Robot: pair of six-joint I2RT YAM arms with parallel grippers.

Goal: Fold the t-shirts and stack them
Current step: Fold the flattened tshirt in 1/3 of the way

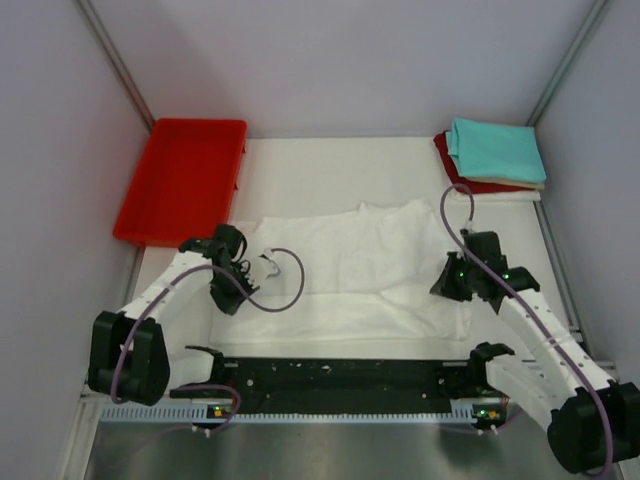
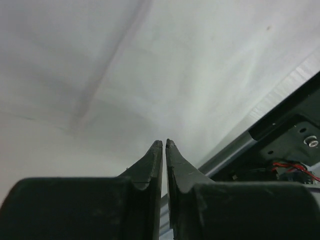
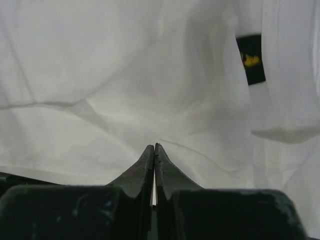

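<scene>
The white surface carries a red rectangular plastic tray at far left; a white cloth t-shirt spread across the middle; a folded stack at far right, white cloth lowest, dark red shirt above it, teal shirt on top.

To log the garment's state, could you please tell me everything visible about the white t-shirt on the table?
The white t-shirt is soft, thin-looking cloth, spread wrinkled and fairly flat across the middle of the table. A small dark neck label with a yellow mark shows; no print is visible. The left claw sits closed at its left edge. The right claw is shut where creases converge, apparently empty above its right side.
</scene>
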